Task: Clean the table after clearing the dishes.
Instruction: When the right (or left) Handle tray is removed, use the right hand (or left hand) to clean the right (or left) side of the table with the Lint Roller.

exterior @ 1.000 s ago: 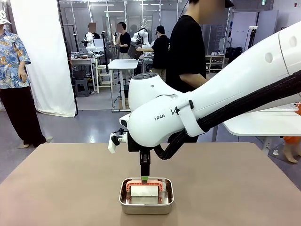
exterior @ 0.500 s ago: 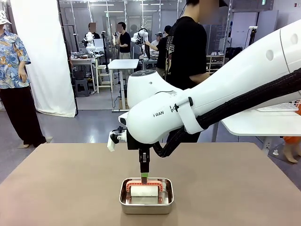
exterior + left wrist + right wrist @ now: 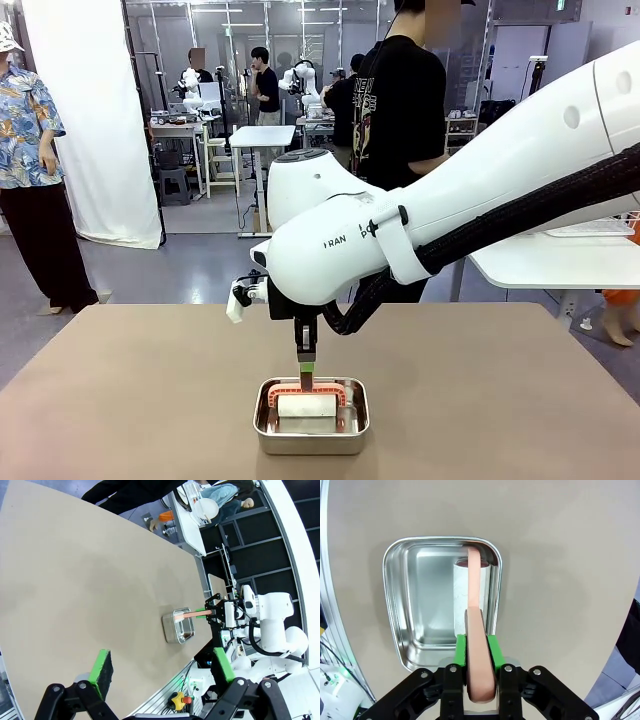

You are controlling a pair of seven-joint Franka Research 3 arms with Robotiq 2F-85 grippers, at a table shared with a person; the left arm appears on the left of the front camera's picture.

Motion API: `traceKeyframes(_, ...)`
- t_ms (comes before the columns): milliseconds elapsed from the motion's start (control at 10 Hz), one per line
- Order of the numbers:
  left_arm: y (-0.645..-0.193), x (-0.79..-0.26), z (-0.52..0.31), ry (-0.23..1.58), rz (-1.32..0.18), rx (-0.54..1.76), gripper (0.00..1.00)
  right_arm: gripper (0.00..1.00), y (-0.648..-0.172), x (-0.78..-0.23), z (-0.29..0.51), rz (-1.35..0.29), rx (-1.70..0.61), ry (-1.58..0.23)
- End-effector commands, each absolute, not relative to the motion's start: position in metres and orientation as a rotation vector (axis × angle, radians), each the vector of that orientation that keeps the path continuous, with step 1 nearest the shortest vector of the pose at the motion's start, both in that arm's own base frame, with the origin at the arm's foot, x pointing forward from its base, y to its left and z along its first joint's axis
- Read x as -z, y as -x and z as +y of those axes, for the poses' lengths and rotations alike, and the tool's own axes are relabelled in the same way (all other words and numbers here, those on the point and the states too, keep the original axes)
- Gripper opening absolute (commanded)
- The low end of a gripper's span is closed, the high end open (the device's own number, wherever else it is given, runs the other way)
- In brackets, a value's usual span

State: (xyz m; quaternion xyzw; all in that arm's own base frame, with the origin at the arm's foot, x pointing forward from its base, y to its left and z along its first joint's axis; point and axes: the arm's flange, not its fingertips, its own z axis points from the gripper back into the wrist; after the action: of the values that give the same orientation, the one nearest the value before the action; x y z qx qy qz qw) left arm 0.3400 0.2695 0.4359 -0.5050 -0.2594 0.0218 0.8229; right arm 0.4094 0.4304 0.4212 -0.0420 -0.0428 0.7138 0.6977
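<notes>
The taupe-brown table (image 3: pixel 150 400) carries a shiny steel pan (image 3: pixel 265 425) near its front edge. A white roller (image 3: pixel 306 407) with a pink handle (image 3: pixel 475 595) lies inside the pan. My right gripper (image 3: pixel 306 378) reaches straight down over the pan's far rim and is shut on the pink handle, whose end sits between the green pads (image 3: pixel 462 650). My left gripper (image 3: pixel 162 665) hangs high above the table with its jaws wide open and nothing between them. What look like white dishes (image 3: pixel 204 509) sit in a wire rack off the table.
A white-topped side table (image 3: pixel 545 262) stands beyond the far right corner. A person in a black shirt (image 3: pixel 400 110) stands at the far edge behind my right arm. The tabletop (image 3: pixel 75 580) around the pan (image 3: pixel 172 630) is bare.
My right gripper's jaws have closed onto the pink handle over the pan. The wrist has stayed where it was. The pan and roller have stayed in place.
</notes>
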Motion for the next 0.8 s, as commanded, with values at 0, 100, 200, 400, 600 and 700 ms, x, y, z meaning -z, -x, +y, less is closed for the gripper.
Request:
traceKeyframes(0,-0.3365,-0.4360,0.2701,1.079,-0.565,-0.041,1.00,0.00,-0.4097,-0.4210,0.4346,-0.104,-1.566,0.117)
traceKeyframes(100,-0.3365,-0.4360,0.2701,1.079,-0.565,-0.041,1.00,0.02,-0.4095,-0.4216,0.4346,-0.104,-1.568,0.118)
traceKeyframes(200,-0.3365,-0.4360,0.2701,1.079,-0.565,-0.041,1.00,0.02,-0.4094,-0.4211,0.4339,-0.106,-1.565,0.116)
traceKeyframes(400,-0.3365,-0.4360,0.2701,1.079,-0.565,-0.041,1.00,0.00,-0.4095,-0.4213,0.4304,-0.095,-1.590,0.094)
traceKeyframes(600,-0.3365,-0.4360,0.2701,1.079,-0.565,-0.041,1.00,0.00,-0.4095,-0.4213,0.4304,-0.095,-1.590,0.094)
traceKeyframes(700,-0.3365,-0.4360,0.2701,1.079,-0.565,-0.041,1.00,0.00,-0.4095,-0.4213,0.4304,-0.095,-1.590,0.094)
